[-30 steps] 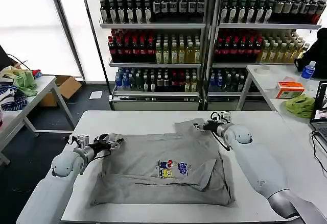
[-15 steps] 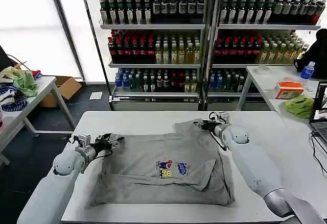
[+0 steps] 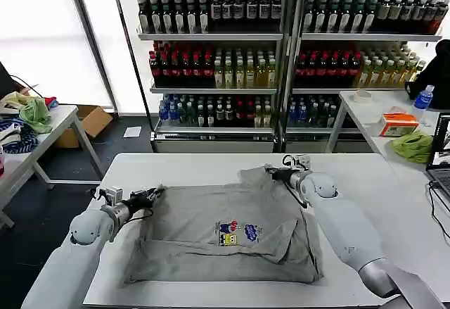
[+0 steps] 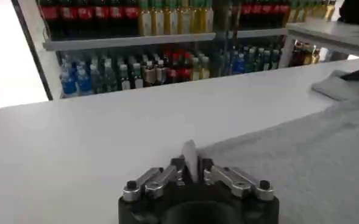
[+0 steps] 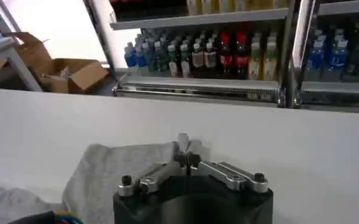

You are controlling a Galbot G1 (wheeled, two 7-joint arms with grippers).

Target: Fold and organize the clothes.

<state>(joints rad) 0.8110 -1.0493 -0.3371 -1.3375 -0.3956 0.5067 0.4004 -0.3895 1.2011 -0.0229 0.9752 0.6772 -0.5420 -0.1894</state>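
A light grey short-sleeved shirt (image 3: 225, 231) with a small multicoloured chest print (image 3: 237, 232) lies spread on the white table (image 3: 190, 165), partly folded along its lower half. My left gripper (image 3: 159, 191) is shut on the shirt's left upper corner, and a pinch of grey cloth (image 4: 191, 159) stands between its fingers. My right gripper (image 3: 269, 170) is shut on the shirt's far right corner near the sleeve, with the grey cloth (image 5: 130, 164) running up into the closed fingers (image 5: 185, 149).
Shelves of bottles (image 3: 281, 55) stand behind the table. A side table at the left (image 3: 42, 129) carries bright green and dark blue cloths. Another table at the right (image 3: 394, 122) holds an orange box, a green cloth and a laptop edge. A cardboard box (image 3: 88, 120) sits on the floor.
Both grippers have closed from fully open, hardly moving from their places. Both are now shut on the cloth.
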